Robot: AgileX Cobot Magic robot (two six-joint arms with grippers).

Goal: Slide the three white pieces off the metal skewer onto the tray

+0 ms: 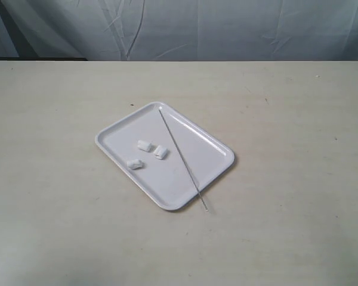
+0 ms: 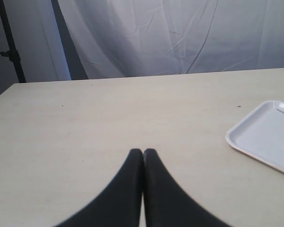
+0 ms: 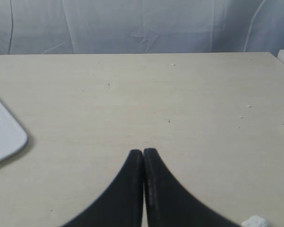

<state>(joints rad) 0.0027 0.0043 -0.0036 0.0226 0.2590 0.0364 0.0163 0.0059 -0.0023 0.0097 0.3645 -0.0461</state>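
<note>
**Pieces loose on tray, both grippers clenched empty**

Bare table (image 1: 286,119) spreads wide around the tray (image 1: 197,155) and runs back to a grey backdrop cloth (image 1: 227,30) at its far edge. The three white pieces (image 1: 145,145) lie on the tray, left of the metal skewer (image 1: 180,156) and apart from it. The skewer lies diagonally across the tray, its near tip past the rim. The left gripper (image 2: 143,152) and right gripper (image 3: 143,152) are clenched on nothing, and a white crumb (image 3: 254,221) lies near the right one.
</note>
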